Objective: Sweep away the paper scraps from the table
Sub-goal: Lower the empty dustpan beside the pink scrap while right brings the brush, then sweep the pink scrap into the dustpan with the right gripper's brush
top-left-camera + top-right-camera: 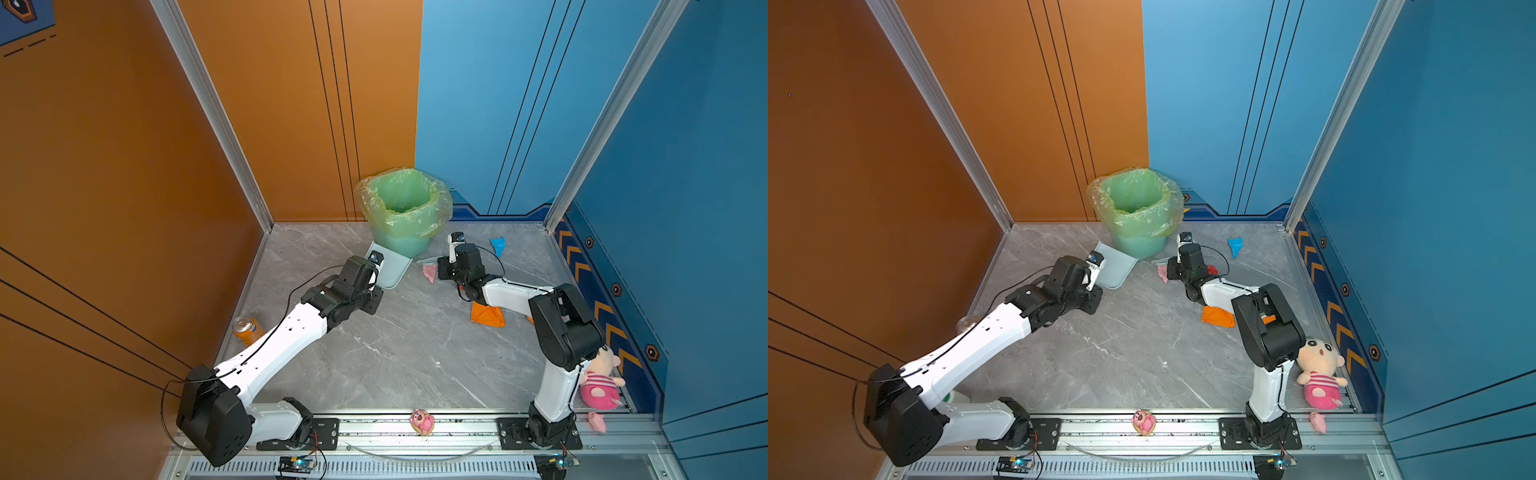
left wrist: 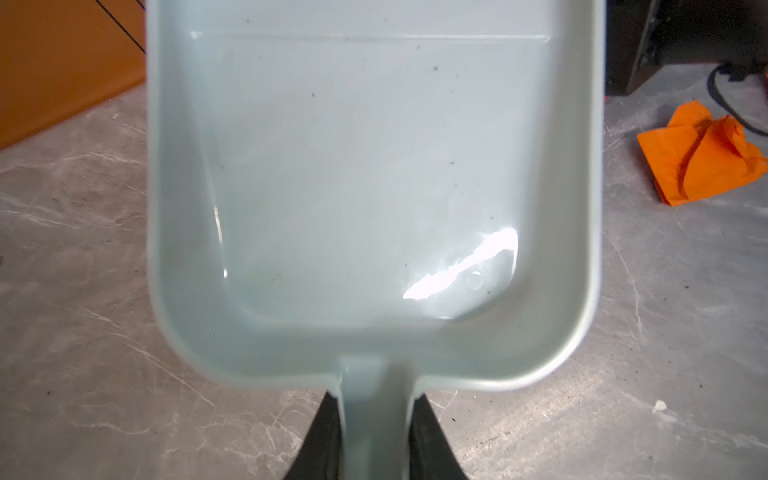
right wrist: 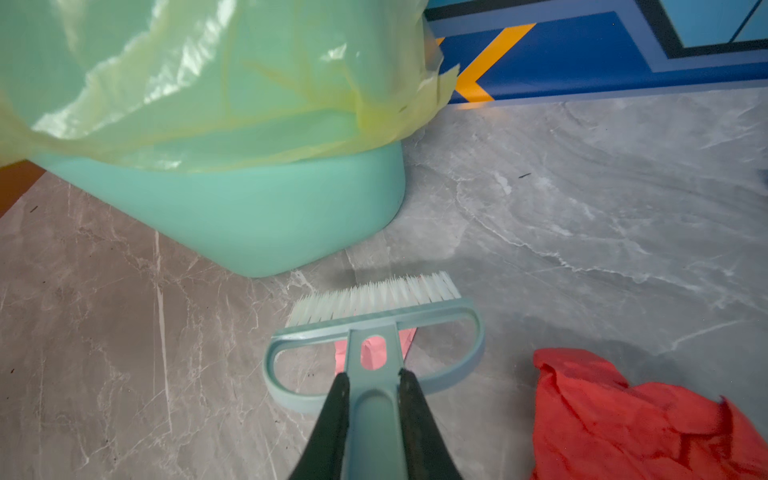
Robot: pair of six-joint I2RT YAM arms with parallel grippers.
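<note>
1. Your left gripper (image 2: pixel 375 397) had its fingers pinched tight on the handle of the pale dustpan (image 2: pixel 374 166).
2. Your right gripper (image 3: pixel 374 374) was clamped on the handle of the brush (image 3: pixel 374 320), whose bristles were near the base of the green bin (image 3: pixel 249 216).
3. A pink scrap (image 3: pixel 370 353) lay under the brush head (it showed through the handle's slot), with a red scrap (image 3: pixel 623 415) near it.
4. Further out on the table (image 1: pixel 395 353), an orange scrap (image 2: pixel 702 158) lay by your right arm and a blue scrap (image 1: pixel 498 246) towards the back wall.

Lined green bin (image 1: pixel 405 245) at back; dustpan (image 1: pixel 395 272), brush (image 3: pixel 374 311) beside; can (image 1: pixel 246 328) left; plush doll (image 1: pixel 1318 374) right.
</note>
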